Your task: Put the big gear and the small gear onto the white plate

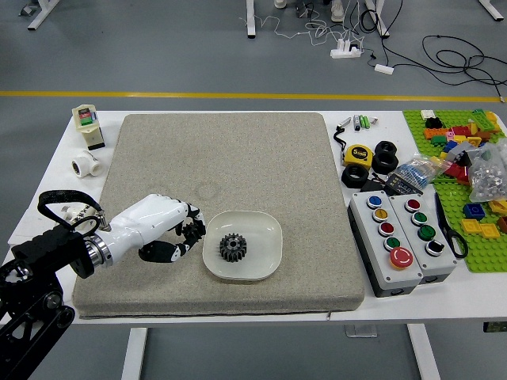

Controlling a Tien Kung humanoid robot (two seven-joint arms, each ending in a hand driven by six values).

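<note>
Just right of the hand, the plate bears one gear; the hand grips a second gear, partly hidden, probably held near to join the first.

The left arm, by the table's near left corner, is matte black and angular, with rounded joint housings, recesses and a round, bolt-like fitting. A thick black cable loops above the wrist. Between forearm and hand runs a ribbed silver collar — metallic, banded. The left hand has a smooth white shell — glossy, with small black marks toward the knuckles — and black digits with white patches.
</note>
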